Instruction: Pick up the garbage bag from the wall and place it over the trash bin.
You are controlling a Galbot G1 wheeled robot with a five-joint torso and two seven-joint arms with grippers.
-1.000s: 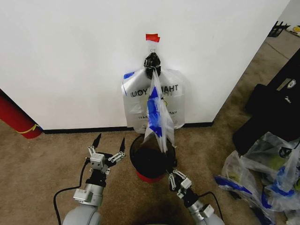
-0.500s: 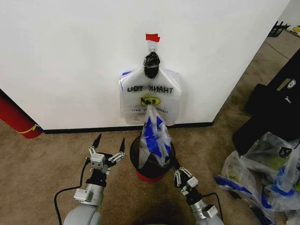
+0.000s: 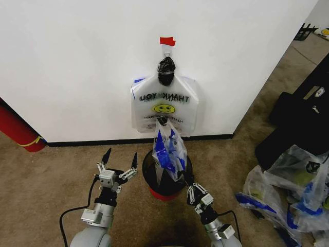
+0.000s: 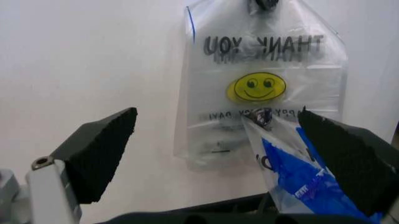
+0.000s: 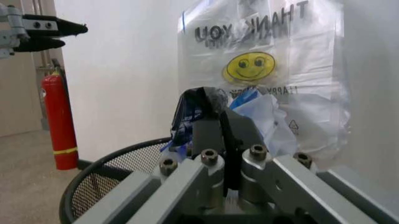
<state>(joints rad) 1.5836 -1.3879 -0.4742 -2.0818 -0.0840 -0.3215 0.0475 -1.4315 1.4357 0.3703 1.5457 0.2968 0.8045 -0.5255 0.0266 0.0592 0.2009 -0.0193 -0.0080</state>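
Head view: garbage bag [image 3: 168,152] standing in trash bin [image 3: 149,170], top protruding.

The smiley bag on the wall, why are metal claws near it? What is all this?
It's a robot with two arms, each ending in a claw called a gripper. One picture comes from a camera on its head, looking down; the other two come from cameras on its wrists. On the carpet by the wall stands the trash bin, black mesh with a red base. The garbage bag, with blue print, sticks up out of it, and the right gripper is pinched shut on it beside the bin. The left gripper waits open to the bin's left. The smiley bag is another bag, hanging on the wall under a black knot.
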